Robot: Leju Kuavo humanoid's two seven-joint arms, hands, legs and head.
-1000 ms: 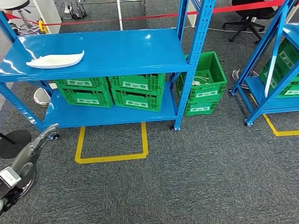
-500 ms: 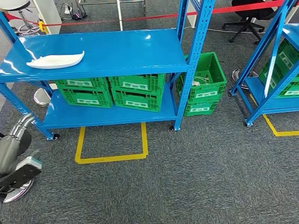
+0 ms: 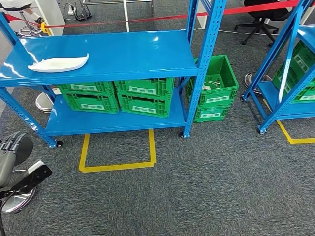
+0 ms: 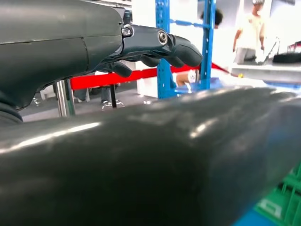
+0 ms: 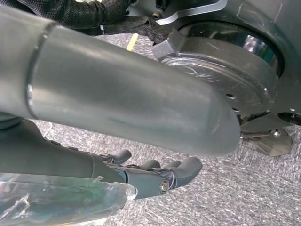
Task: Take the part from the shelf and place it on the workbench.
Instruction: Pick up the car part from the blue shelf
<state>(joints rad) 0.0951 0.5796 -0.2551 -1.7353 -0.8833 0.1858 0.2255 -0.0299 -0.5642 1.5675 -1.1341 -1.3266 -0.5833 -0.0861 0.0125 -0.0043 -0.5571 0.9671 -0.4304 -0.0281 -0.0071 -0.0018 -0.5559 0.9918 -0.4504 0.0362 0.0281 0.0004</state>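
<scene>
Item: part (image 3: 58,63), white, long, shallow and curved, tapering to a point at one end; lies on the upper deck of the blue steel shelf (image 3: 122,51), at about 10 o'clock in the head view. Judged light, stiff and smooth, possibly slippery; best taken at its broad middle. Left hand (image 3: 8,155), at 8 o'clock, fingers spread, empty. Right hand (image 5: 156,174), fingers loosely extended, nothing held.

Bright, even light; glare on the blue shelf (image 3: 111,51); wrist views blurred close up.
</scene>
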